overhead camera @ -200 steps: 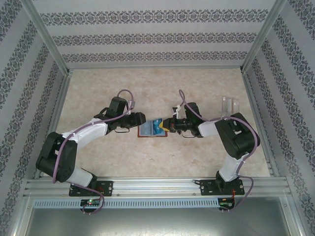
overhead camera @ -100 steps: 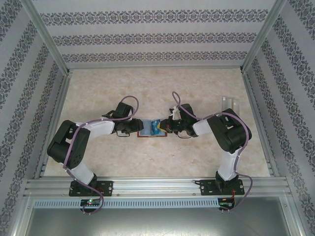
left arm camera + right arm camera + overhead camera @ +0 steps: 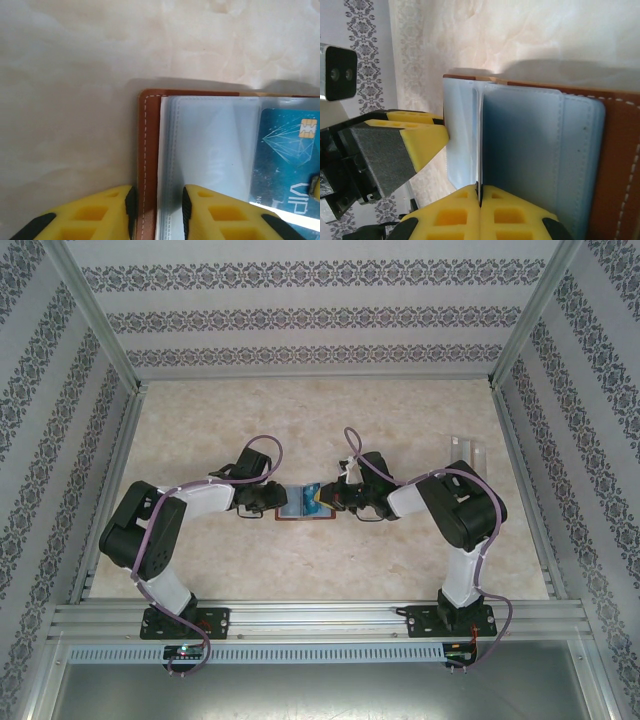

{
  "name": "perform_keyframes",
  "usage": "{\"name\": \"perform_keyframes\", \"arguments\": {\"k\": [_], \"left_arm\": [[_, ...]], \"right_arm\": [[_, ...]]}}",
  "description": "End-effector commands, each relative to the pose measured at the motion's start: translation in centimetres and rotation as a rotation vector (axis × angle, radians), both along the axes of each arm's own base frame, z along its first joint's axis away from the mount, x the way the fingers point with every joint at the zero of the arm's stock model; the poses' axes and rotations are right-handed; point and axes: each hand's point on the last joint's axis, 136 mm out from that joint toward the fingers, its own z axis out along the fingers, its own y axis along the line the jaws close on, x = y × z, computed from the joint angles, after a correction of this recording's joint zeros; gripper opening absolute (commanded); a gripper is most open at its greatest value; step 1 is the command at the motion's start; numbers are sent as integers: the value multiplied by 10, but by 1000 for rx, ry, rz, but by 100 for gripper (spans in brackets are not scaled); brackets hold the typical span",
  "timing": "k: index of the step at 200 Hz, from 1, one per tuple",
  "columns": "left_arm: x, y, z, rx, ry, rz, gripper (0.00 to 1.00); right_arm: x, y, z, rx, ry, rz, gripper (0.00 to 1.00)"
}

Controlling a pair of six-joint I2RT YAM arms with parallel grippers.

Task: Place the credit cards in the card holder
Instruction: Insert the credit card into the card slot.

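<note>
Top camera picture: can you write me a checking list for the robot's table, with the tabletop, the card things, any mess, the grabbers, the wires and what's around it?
Surface: beige marbled table, no spills seen.
Job's things: card holder lying open mid-table; blue credit card on its inner pages.
Clutter: clear plastic case near the right wall.
Grippers: left gripper jaws part-way apart astride the holder's stitched edge, grip unclear; right gripper jaws shut at a thin edge among the sleeves.
Cables: purple cables loop up behind both grippers, off the holder.
Surroundings: patterned walls, metal frame.
</note>
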Motion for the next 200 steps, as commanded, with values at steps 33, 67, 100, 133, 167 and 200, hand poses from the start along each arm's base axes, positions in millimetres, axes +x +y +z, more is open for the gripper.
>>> {"name": "perform_keyframes", "arguments": {"k": [33,67,100,133,167,200], "left_arm": [[-11,0,-21,43,61,-1,22],[-10,0,-19,42,58,-2,20],[-10,-1,-17,41,58,-15,20],[-10,-3,-15,33,55,-21,21],[-11,-2,-16,28,52,-12,21],[-10,-5,-16,9,52,-11,21]], "right_arm": [[4,10,11,40,-38,4,0],[1,10,-1,19,-19,4,0],[1,9,-14,0,-7,15,0],[-2,16,-20,14,8,22,0],[-5,25,-11,22,0,48,1],[-6,30,-16,20,14,56,3]]}}
